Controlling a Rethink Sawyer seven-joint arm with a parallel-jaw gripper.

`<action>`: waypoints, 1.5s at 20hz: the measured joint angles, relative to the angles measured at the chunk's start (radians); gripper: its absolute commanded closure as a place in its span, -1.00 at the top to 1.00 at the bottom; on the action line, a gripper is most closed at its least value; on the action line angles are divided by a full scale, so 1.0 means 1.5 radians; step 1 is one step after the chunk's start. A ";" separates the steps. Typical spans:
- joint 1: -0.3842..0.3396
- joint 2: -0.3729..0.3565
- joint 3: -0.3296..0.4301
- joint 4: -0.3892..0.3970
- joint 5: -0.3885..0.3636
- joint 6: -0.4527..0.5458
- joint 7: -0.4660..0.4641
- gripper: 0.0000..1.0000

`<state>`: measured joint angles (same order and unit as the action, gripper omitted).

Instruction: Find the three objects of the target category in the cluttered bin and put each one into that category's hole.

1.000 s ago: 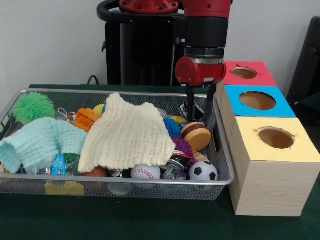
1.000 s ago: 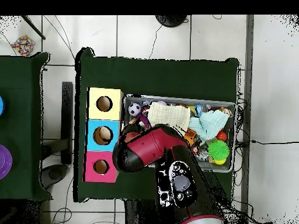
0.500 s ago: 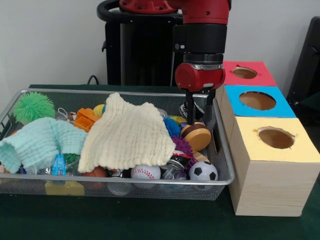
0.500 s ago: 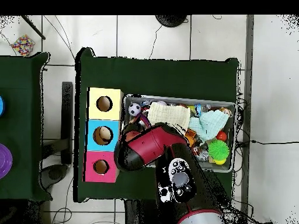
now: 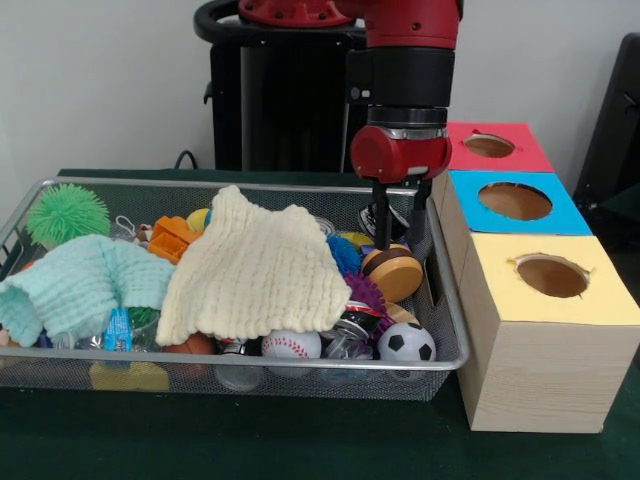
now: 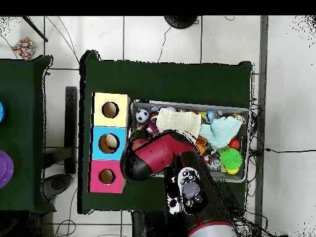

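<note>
Gripper (image 5: 398, 232) fingers spread apart, poised over a wooden yo-yo (image 5: 392, 272), inside the bin (image 5: 449, 300), beside 3 boxes (image 5: 545, 330).

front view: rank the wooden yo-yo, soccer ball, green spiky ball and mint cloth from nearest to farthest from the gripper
1. Wooden yo-yo, right under the gripper.
2. Soccer ball, front right corner of the bin.
3. Mint cloth, left front.
4. Green spiky ball, far left corner.

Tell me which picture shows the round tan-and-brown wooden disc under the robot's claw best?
The front view. There the round tan-and-brown wooden disc lies in plain sight in the silver wire mesh bin, just below the gripper. In the overhead view the red arm covers that corner, so the disc is hidden.
</note>
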<state>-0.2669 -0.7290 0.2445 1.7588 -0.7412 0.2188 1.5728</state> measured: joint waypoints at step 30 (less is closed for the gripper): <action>0.120 -0.041 -0.110 -0.025 -0.019 -0.009 0.000 1.00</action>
<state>-0.0866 -0.7911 0.0791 1.7209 -0.7703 0.2046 1.5730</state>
